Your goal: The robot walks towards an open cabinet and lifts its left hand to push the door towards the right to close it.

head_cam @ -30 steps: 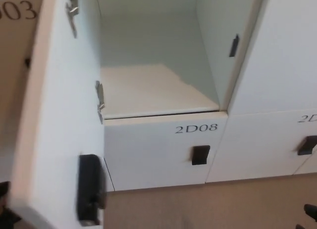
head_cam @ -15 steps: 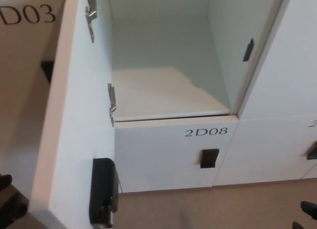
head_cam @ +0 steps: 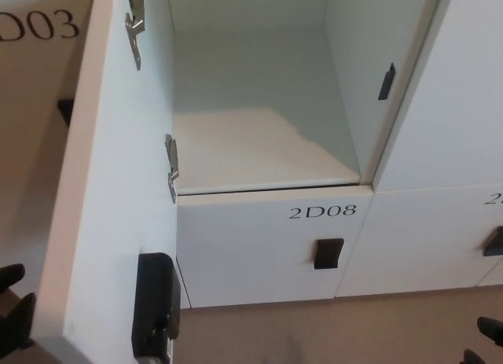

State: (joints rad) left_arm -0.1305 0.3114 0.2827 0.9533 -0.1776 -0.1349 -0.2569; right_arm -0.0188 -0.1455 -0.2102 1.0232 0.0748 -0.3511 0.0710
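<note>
Cabinet: a white locker compartment [head_cam: 259, 144] stands open in the upper middle of the head view, its floor and back wall bare and partly in shadow.
Door: the white door [head_cam: 110, 191] is swung wide open toward the camera, filling the left part of the picture from the top edge down to the bottom; its inner face looks to the right and its thick pale edge faces the camera.
Hinges: two metal hinges [head_cam: 170, 167] join the door to the cabinet's left wall, one at the top and one near the compartment floor.
Lock: a black lock box [head_cam: 155, 317] sits on the inner face of the door, low down near its free edge.
Catch: a small black catch [head_cam: 387, 82] is fixed to the right wall of the compartment.
Drawer below: the closed front under the opening is marked 2D08 [head_cam: 322, 212] and has a black handle [head_cam: 328, 253].
Neighbours: a front marked D03 [head_cam: 39, 26] shows behind the door at upper left; closed white fronts lie to the right.
Left hand: the left hand [head_cam: 16, 305] shows only as dark fingers at the lower left edge, just left of the door's outer face and below its middle; contact with the door cannot be told, nor whether it is spread or closed.
Right hand: the right hand [head_cam: 486, 340] shows only as dark tips in the lower right corner, well apart from the door; its state cannot be told.
Floor: tan floor [head_cam: 330, 332] runs along the bottom.
</note>
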